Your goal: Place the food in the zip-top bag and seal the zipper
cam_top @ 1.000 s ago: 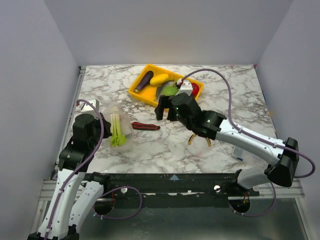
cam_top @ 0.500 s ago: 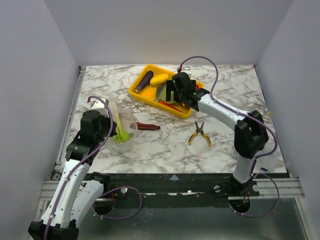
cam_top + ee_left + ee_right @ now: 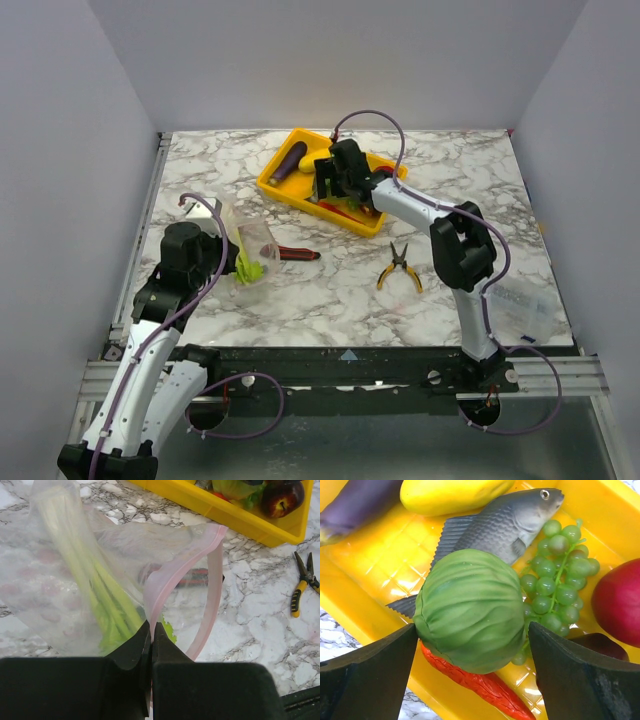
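Half-seen things around the yellow tray [image 3: 365, 580]
In it, lettuce [image 3: 470, 610] covers the middle of the fish [image 3: 505, 520] and one end of the chili [image 3: 480, 690]; the eggplant [image 3: 355, 502] runs off frame. Beside the tray, the pocket knife [image 3: 195, 576] blurs behind the zip-top bag [image 3: 50, 595].

Seeing thin, clear, crinkly plastic on the zip-top bag [image 3: 45, 595], with a smooth pink zipper [image 3: 214, 580]. Finding shiny yellow plastic with bumpy squares on the tray [image 3: 360, 570]. Noticing soft ribs on the matt green lettuce [image 3: 470, 610], gloss on the grey fish [image 3: 505, 520], smooth marble look on the table [image 3: 330, 290].
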`<state>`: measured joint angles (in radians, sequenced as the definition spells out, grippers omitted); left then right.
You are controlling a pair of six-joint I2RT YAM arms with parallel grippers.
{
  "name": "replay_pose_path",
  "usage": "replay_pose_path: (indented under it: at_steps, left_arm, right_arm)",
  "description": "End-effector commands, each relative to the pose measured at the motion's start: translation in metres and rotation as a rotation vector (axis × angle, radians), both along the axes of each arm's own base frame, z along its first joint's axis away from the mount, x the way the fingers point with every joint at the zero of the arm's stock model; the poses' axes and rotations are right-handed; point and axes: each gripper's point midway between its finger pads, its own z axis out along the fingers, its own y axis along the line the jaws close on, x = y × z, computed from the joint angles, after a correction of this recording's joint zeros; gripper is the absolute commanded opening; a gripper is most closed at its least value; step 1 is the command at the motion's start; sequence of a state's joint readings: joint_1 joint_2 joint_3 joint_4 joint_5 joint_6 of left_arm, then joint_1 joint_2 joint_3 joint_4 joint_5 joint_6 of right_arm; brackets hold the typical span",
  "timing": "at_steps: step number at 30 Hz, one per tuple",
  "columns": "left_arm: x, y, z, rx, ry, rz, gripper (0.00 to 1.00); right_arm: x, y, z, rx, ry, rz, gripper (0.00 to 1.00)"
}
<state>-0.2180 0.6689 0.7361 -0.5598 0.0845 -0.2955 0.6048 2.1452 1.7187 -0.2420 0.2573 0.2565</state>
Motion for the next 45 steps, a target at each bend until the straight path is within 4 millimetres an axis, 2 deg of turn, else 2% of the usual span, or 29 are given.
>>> replay_pose_path:
  at_steps: [1, 4, 12, 15, 17, 22, 26, 29, 32, 33, 34, 35, 39, 41, 42, 43, 45]
  left_arm:
    - [0.004, -0.005, 0.002, -0.016, -0.017, -0.023, 0.0]
    - [0.006, -0.006, 0.0, -0.015, 0.0, -0.024, 0.0]
    - [0.008, -0.001, -0.002, 0.0, -0.003, -0.001, 0.0]
    - [0.008, -0.001, -0.002, -0.001, -0.01, -0.003, 0.0]
    - [0.007, -0.001, -0.001, -0.001, -0.014, -0.003, 0.0]
    - [0.004, -0.004, 0.004, -0.017, -0.033, -0.02, 0.0]
    - [0.002, -0.006, 0.006, -0.025, -0.042, -0.03, 0.0]
    - [0.0, -0.008, 0.009, -0.035, -0.052, -0.044, 0.0]
    - [-0.001, -0.008, 0.01, -0.036, -0.061, -0.044, 0.0]
    - [-0.002, -0.008, 0.01, -0.037, -0.062, -0.043, 0.0]
    - [-0.002, -0.008, 0.01, -0.037, -0.062, -0.047, 0.0]
    - [-0.002, -0.009, 0.011, -0.039, -0.063, -0.049, 0.0]
    - [-0.002, -0.011, 0.013, -0.047, -0.065, -0.064, 0.0]
    - [-0.003, -0.012, 0.013, -0.049, -0.064, -0.07, 0.0]
    - [-0.003, -0.012, 0.014, -0.049, -0.069, -0.072, 0.0]
    - [-0.004, -0.013, 0.015, -0.051, -0.071, -0.076, 0.0]
    - [-0.006, -0.014, 0.017, -0.056, -0.085, -0.084, 0.0]
  right_arm:
    - [0.003, 0.001, -0.013, -0.012, 0.007, 0.012, 0.86]
    - [0.001, 0.002, -0.002, 0.019, -0.015, 0.015, 0.67]
    - [-0.006, 0.003, 0.046, 0.062, -0.079, 0.053, 0.19]
    - [-0.013, 0.0, 0.069, 0.089, -0.107, 0.059, 0.05]
    - [-0.019, -0.001, 0.084, 0.121, -0.118, 0.062, 0.0]
    - [-0.05, 0.004, 0.102, 0.263, -0.081, 0.091, 0.0]
    - [-0.09, 0.017, 0.117, 0.456, -0.019, 0.159, 0.0]
    - [-0.133, 0.033, 0.12, 0.587, 0.058, 0.261, 0.0]
    - [-0.179, 0.051, 0.133, 0.697, 0.088, 0.356, 0.0]
    - [-0.195, 0.057, 0.144, 0.751, 0.094, 0.393, 0.0]
    - [-0.213, 0.063, 0.145, 0.792, 0.121, 0.428, 0.0]
    - [-0.228, 0.07, 0.154, 0.846, 0.137, 0.46, 0.0]
    - [-0.29, 0.11, 0.162, 0.941, 0.226, 0.566, 0.0]
    - [-0.308, 0.128, 0.163, 0.963, 0.25, 0.574, 0.0]
    - [-0.311, 0.134, 0.162, 0.965, 0.249, 0.559, 0.0]
    - [-0.311, 0.14, 0.16, 0.957, 0.245, 0.54, 0.0]
    - [-0.301, 0.144, 0.148, 0.938, 0.24, 0.449, 0.0]
